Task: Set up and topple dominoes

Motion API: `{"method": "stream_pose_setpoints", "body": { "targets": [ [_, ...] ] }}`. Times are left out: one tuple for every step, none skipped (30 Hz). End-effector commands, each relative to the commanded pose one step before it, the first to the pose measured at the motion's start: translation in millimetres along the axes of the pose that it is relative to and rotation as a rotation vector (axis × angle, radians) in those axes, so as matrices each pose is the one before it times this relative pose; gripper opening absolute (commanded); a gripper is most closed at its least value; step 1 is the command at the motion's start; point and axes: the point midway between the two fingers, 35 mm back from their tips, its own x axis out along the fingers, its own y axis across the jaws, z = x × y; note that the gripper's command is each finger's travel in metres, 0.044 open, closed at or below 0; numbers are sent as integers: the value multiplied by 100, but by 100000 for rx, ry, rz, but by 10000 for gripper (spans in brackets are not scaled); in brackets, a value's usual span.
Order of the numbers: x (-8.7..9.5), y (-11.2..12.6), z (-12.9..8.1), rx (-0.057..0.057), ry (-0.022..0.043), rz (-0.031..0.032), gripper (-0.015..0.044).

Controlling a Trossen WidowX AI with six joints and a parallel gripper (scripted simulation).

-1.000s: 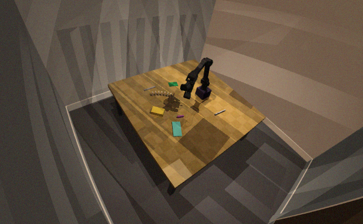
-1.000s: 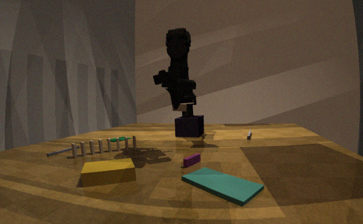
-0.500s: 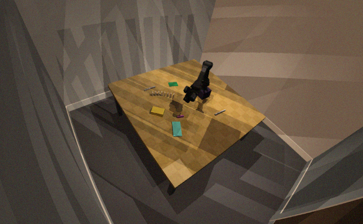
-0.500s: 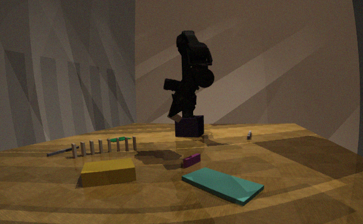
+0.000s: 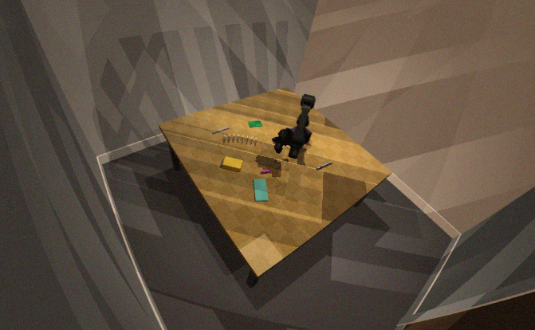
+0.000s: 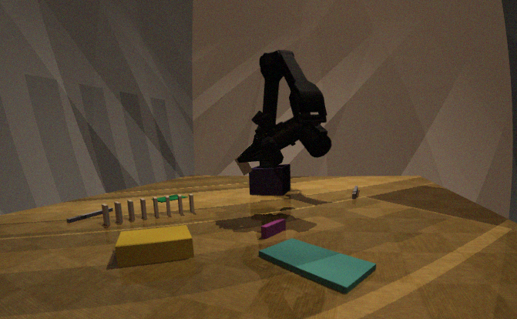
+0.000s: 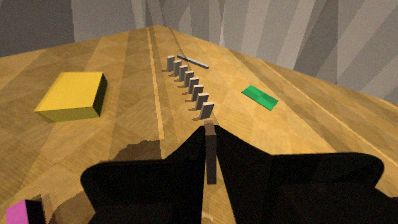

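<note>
Top view. Wooden table (image 5: 343,193), seen from high up. Black arm folded low over its base, gripper (image 5: 277,146) well short of the row of standing dominoes (image 5: 240,139). A thin grey stick lies flat on the table (image 5: 220,130) just beyond the row's far end; a second thin stick lies flat (image 5: 324,165), well apart on the other side of the arm. Loose clutter: yellow block (image 5: 232,163), green tile (image 5: 255,123), teal slab (image 5: 260,190), small magenta block (image 5: 265,171). Detail here is too small to count the standing pieces.

Exterior view. Eight dominoes stand evenly spaced in the row. The gripper hangs in the air beside the purple base (image 6: 270,180), with a pale held domino (image 6: 243,166) tilted at its tip, clear of the table and well apart from the row.

Wrist view. Jaws pinched narrow on the held domino, which runs lengthwise between the fingers and points roughly down the line of the row. The nearest standing piece lies ahead and below.

Progress, as judged. One missing piece is in the grip but not yet placed or released. Both flat sticks appear untouched. Still to do: set this piece at the near end at matching spacing, let go, fetch and stand the rest, then push the end one.
</note>
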Motion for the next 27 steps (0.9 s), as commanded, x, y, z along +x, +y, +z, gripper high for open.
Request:
{"method": "stream_pose_setpoints", "body": {
  "targets": [
    [-490, 220, 44, 2416, -11426, 5834, 20],
    [-189, 130, 29, 822, -3082, 2083, 20],
    [-202, 143, 30, 835, -3010, 2221, 20],
    [-215, 156, 31, 848, -2933, 2356, 20],
    [-227, 169, 32, 863, -2852, 2487, 20],
    [-239, 183, 32, 879, -2766, 2614, 20],
    [-250, 197, 32, 895, -2675, 2738, 20],
    [-261, 211, 31, 913, -2579, 2857, 20],
    [-272, 225, 30, 932, -2480, 2973, 20],
    [-282, 240, 28, 951, -2376, 3084, 20],
    [-292, 254, 26, 972, -2269, 3191, 20],
    [-248, 222, 19, 823, -1798, 2726, 20],
    [-151, 139, 11, 501, -1042, 1668, 20],
    [-51, 47, 3, 168, -341, 561, 20],
    [0, 0, 0, 0, 0, 0, 20],
    [0, 0, 0, 0, 0, 0, 20],
    [0, 0, 0, 0, 0, 0, 20],
    [0, 0, 0, 0, 0, 0, 20],
    [0, 0, 0, 0, 0, 0, 20],
    [0, 0, 0, 0, 0, 0, 20],
    [0, 0, 0, 0, 0, 0, 20],
    [0, 0, 0, 0, 0, 0, 20],
    [0, 0, 0, 0, 0, 0, 20],
    [0, 0, 0, 0, 0, 0, 20],
    [0, 0, 0, 0, 0, 0, 20],
    [0, 0, 0, 0, 0, 0, 20],
    [0, 0, 0, 0, 0, 0, 20]
  ]
}}
